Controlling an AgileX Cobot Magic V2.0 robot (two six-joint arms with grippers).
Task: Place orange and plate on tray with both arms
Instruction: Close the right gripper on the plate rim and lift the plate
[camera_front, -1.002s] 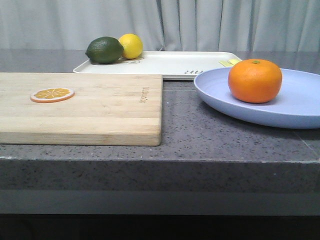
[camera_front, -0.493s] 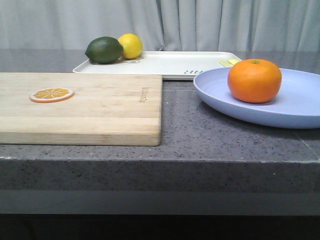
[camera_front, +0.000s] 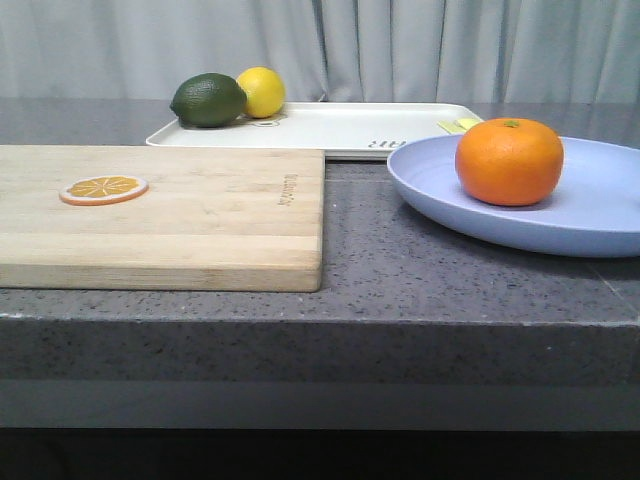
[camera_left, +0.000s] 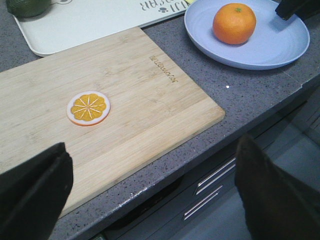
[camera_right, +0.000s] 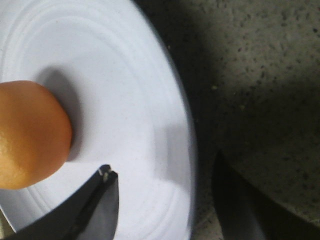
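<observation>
nothing moved, right pincer (camera_right: 162, 200) spread astride plate (camera_right: 135, 100) rim

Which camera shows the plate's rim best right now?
The left wrist view: nearly the whole plate shows. The front view cuts its right side off; the right wrist view shows only a blurred edge between the open right gripper fingers.

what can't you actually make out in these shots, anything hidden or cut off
- Plate: front view crops its right side at the frame edge.
- Tray: lettering too small to read in the front view, cropped in the left wrist view.
- Right gripper: straddles the plate rim, open; contact unclear, view blurred.
- Small yellow item: cropped in the left wrist view.
</observation>
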